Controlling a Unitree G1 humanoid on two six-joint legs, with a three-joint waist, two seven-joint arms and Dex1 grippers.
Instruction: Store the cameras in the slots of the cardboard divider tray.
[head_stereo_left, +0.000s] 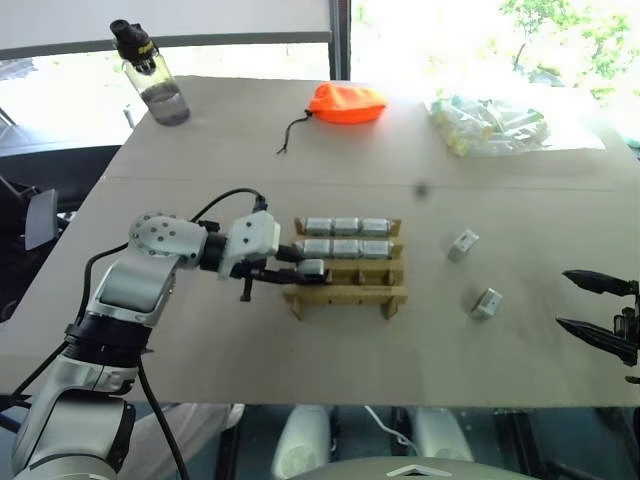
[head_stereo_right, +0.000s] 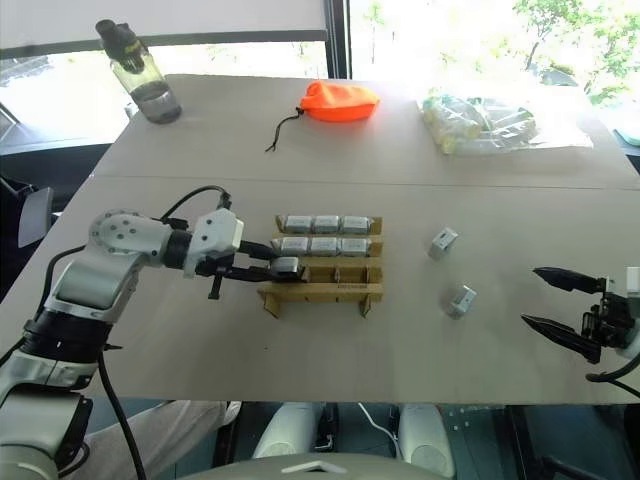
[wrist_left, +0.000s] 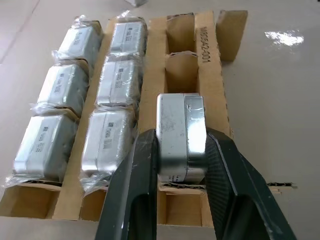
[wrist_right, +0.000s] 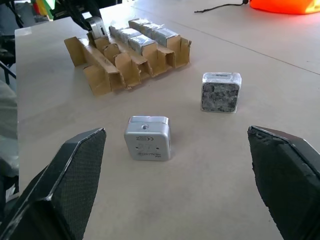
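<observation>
The left gripper (head_stereo_left: 300, 268) clamps a camera (wrist_left: 181, 137) over the cardboard divider tray (head_stereo_left: 345, 295) at frame centre. The right gripper (head_stereo_left: 597, 310) gapes empty at lower right.

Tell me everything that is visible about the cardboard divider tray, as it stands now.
The cardboard divider tray is a flat rack of tan corrugated cardboard lying on the table, its cross-slats forming three rows of three slots. The two far rows are full: six wrapped silver cameras sit in them. In the near row, the left gripper is shut on a seventh camera, at the end slot nearest that arm; the other two slots are empty. Black print runs along one slat. Two loose cameras lie apart, on its right.
</observation>
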